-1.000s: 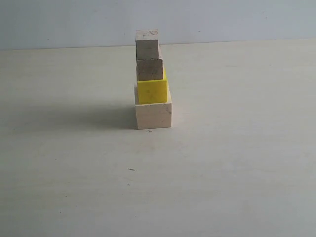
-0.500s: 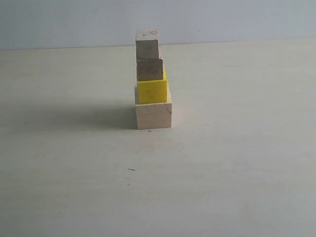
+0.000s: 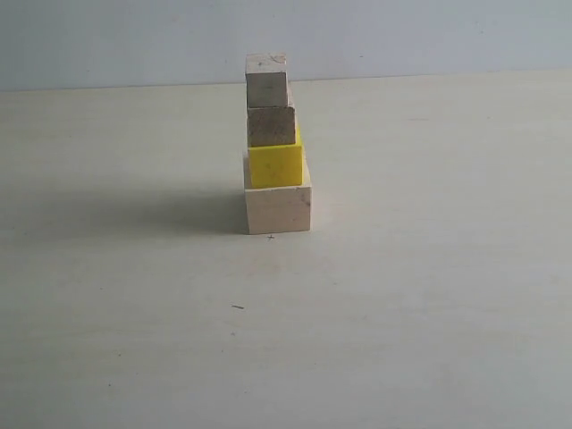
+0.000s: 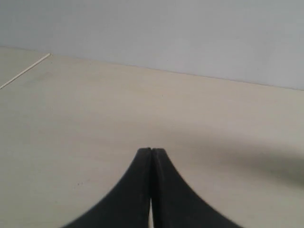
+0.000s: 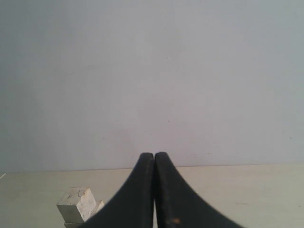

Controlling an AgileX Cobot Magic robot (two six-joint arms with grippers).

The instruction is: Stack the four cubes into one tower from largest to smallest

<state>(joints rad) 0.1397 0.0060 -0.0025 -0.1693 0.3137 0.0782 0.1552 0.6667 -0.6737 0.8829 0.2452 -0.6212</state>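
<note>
The tower (image 3: pixel 277 147) stands alone on the table (image 3: pixel 429 295); bare top lies left, right and before it; a wall (image 3: pixel 429 36) rises behind.

Noted: left gripper (image 4: pixel 151 150) closed, black fingers (image 4: pixel 135 183) pressed tip to tip. Also right gripper (image 5: pixel 154 154) closed, its fingers meeting along a thin seam.

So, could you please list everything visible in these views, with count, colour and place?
table: one, pale beige, fills the foreground
wall: one, light grey, behind the table
large wooden cube: one, pale, on the table
yellow cube: one, bright yellow, on the large wooden cube
brownish wooden cube: one, brown, on the yellow cube
smallest wooden cube: one, pale, on top
left gripper: one, black, shut, empty
right gripper: one, black, shut, empty
</note>
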